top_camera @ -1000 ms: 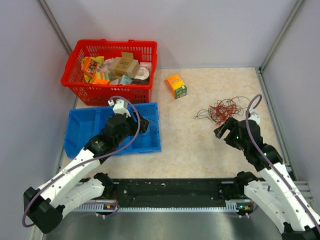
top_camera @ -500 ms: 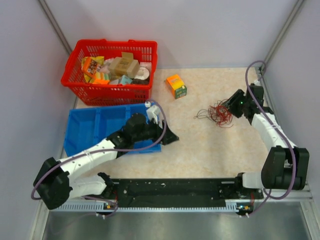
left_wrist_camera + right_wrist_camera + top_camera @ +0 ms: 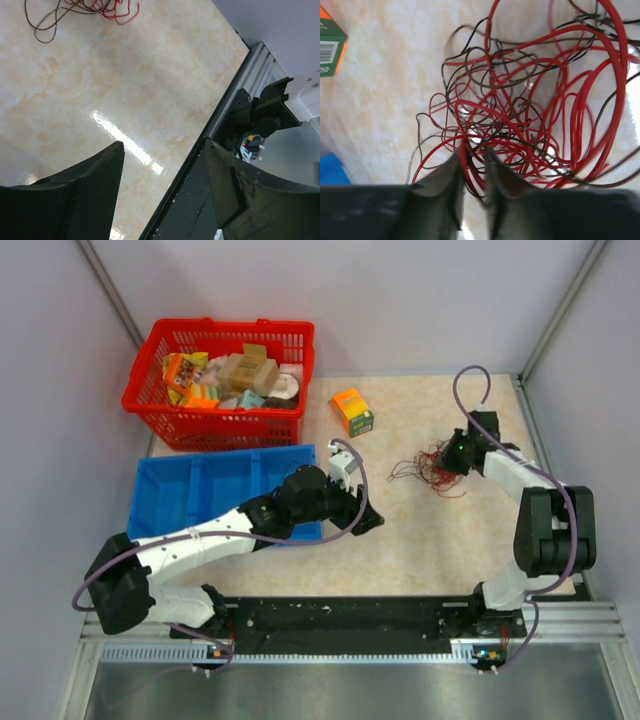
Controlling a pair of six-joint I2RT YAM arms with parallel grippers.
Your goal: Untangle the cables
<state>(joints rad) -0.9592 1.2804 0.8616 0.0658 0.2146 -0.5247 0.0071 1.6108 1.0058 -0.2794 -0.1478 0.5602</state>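
The cables (image 3: pixel 432 468) are a tangle of thin red and dark wires on the beige table, right of centre. My right gripper (image 3: pixel 453 453) sits at the tangle's right edge. In the right wrist view its jaws (image 3: pixel 471 152) are nearly closed, with red and dark strands (image 3: pixel 530 115) running between the fingertips. My left gripper (image 3: pixel 368 521) hangs over the table's middle, left of the tangle and apart from it. In the left wrist view it (image 3: pixel 162 146) is open and empty. The tangle's edge (image 3: pixel 85 11) shows at that view's top left.
A red basket (image 3: pixel 172 405) full of boxes stands at the back left. A blue bin (image 3: pixel 200 490) lies in front of it, under the left arm. A small orange and green box (image 3: pixel 352 411) (image 3: pixel 330 45) lies left of the cables. The black rail (image 3: pixel 340 615) runs along the near edge.
My left arm has swung right from the blue bin to the table's middle. My right arm has reached far out and then moved left onto the cable tangle.
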